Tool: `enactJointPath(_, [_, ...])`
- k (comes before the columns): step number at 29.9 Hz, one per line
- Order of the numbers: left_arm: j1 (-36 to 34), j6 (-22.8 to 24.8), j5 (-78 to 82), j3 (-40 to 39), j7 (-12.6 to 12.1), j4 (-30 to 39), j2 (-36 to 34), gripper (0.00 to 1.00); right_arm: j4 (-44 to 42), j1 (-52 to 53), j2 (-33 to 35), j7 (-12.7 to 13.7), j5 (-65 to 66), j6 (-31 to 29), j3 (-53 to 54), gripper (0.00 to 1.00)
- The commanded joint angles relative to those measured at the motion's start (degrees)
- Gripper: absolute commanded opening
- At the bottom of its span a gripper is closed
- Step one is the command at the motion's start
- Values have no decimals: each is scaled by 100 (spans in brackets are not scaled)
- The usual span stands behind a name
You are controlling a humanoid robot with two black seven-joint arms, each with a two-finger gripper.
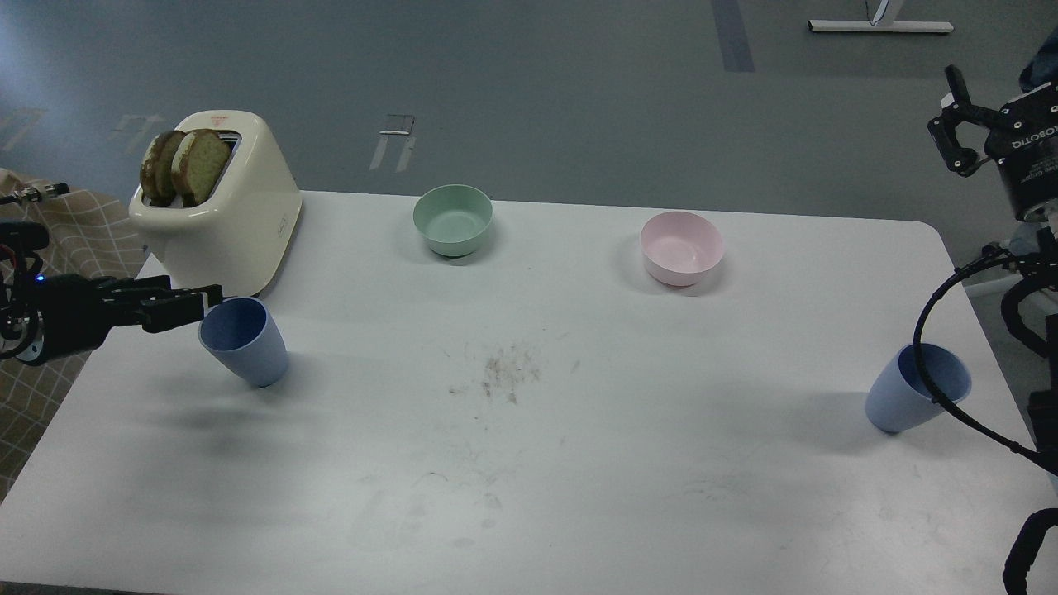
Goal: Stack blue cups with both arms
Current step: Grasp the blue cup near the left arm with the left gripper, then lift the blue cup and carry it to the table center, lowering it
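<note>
Two light-blue cups stand upright on the white table (529,463). The left blue cup (245,340) is in front of the toaster. The right blue cup (916,400) is near the table's right edge, with a black cable of my right arm crossing in front of it. My left gripper (211,304) comes in low from the left, its fingertips right at the left cup's rim, its fingers slightly apart and empty. My right gripper (952,124) is open and empty, high at the far right, well above and behind the right cup.
A cream toaster (219,219) with two bread slices stands at the back left, just behind the left cup. A green bowl (452,219) and a pink bowl (681,246) sit along the back. Dark smudges mark the table's middle.
</note>
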State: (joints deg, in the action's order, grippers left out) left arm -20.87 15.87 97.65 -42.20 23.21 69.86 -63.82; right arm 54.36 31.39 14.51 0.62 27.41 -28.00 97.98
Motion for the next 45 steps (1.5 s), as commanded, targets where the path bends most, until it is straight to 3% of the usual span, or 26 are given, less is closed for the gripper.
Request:
enactJointPath(1, [-5,-5,0,1,-1,-60,106,67,14,-19,-1,0,1,0,10,100])
enactJointPath(3, [-5,-5,-9,19,-1,-86,159,60,14,-19,-1,0,-8,0,10,100])
enactJointPath(14, [-5,-13,34,247,8,-412,388,58,22,-1,-10,0,-17,0,2,100])
enactJointPath(16, [-14,-22,140,274,8,-412,388,45,22,-1,-10,0,-17,0,-7,100])
enactJointPath(17, [-14,-22,140,274,8,-412,388,45,22,-1,-10,0,-17,0,-7,100])
enactJointPath(21, [-22,-119,132,274,8,-412,388,15,14,-10,-10,0,-17,0,-7,100])
enactJointPath(25, [-14,-119,131,274,25,-403,397,0,14,-19,-1,0,-17,0,2,100])
enactJointPath(33, [-75,-119,123,265,34,-403,406,0,-13,-19,25,0,-17,0,10,100])
enactJointPath(37, [-461,-40,123,265,113,-132,362,0,-13,-27,52,0,-17,0,19,100])
enactJointPath(45, [-1946,909,403,274,-1,880,326,0,-13,-185,105,0,-17,0,115,100])
